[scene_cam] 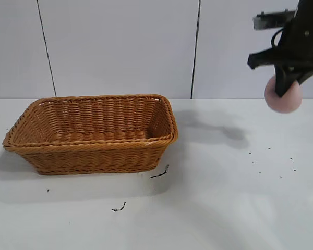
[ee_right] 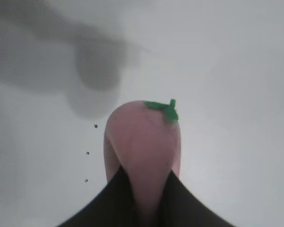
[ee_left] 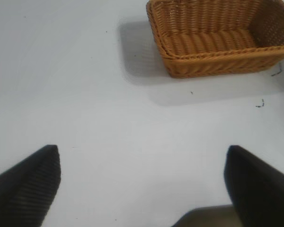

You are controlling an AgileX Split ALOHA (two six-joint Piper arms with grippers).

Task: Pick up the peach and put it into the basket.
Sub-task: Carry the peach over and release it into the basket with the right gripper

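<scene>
The pale pink peach (scene_cam: 285,98) hangs in the air at the far right, well above the table, pinched by my right gripper (scene_cam: 288,83), which is shut on it. In the right wrist view the peach (ee_right: 144,142) bulges out between the two dark fingers (ee_right: 111,198), with a small green leaf at its far end. The orange-brown wicker basket (scene_cam: 94,148) stands on the table at the left, with nothing in it. My left gripper (ee_left: 143,156) is open over bare table, some way from the basket (ee_left: 217,61).
The white table (scene_cam: 224,198) carries a few small dark specks and a dark scrap near the basket's front right corner (scene_cam: 160,173). A white panelled wall stands behind.
</scene>
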